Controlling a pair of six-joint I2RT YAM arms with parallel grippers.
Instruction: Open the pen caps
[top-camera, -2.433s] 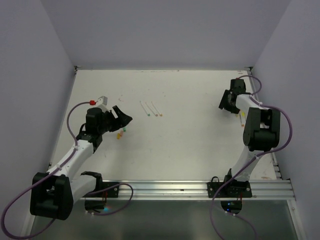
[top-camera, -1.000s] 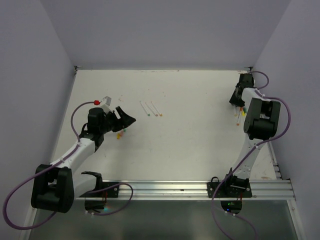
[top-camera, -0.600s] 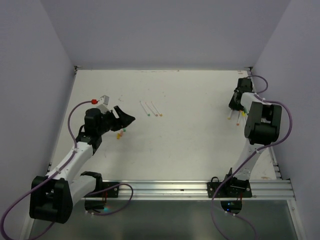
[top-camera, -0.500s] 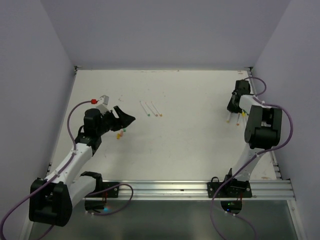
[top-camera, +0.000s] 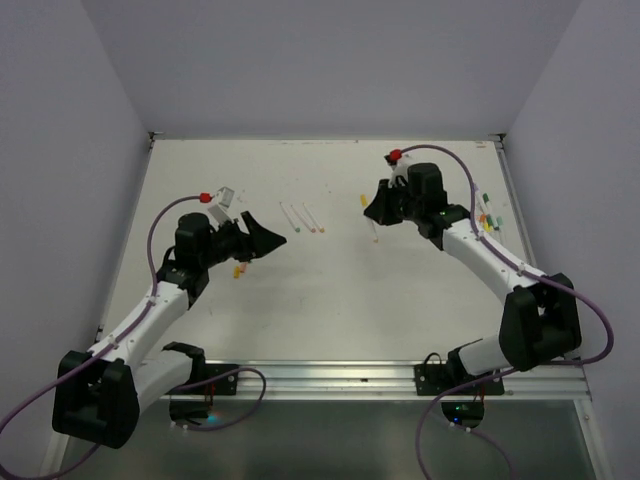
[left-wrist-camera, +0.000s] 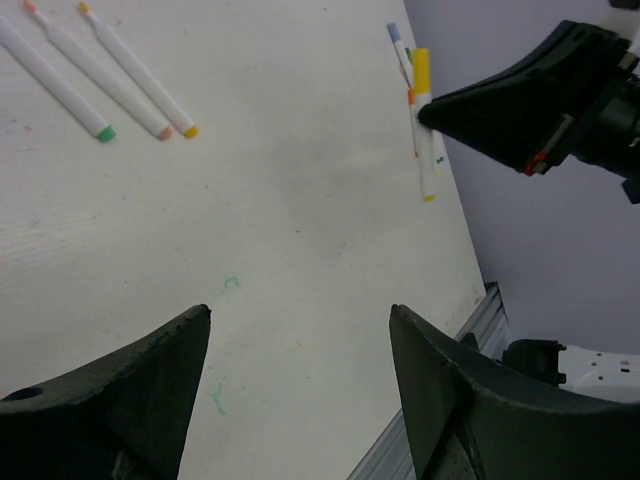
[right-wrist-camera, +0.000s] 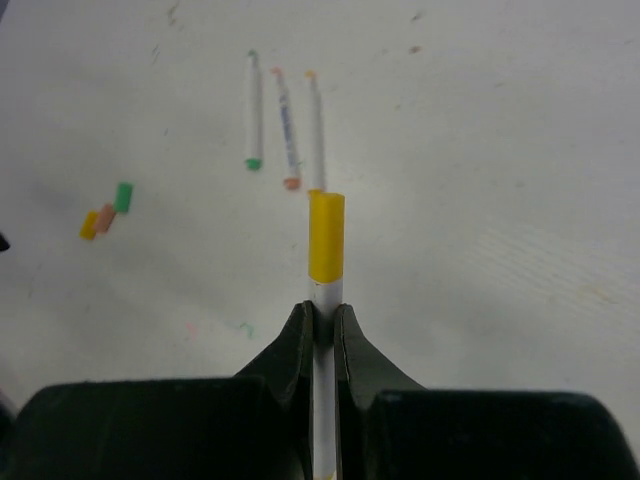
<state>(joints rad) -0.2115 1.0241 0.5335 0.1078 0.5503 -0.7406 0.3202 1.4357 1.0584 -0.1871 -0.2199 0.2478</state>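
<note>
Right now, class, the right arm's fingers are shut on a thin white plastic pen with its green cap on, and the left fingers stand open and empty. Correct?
No: the short plastic cap on the thin white pen is yellow, not green; the right wrist view shows it. The right fingers are shut on that pen, and the left fingers stand open and empty.
</note>
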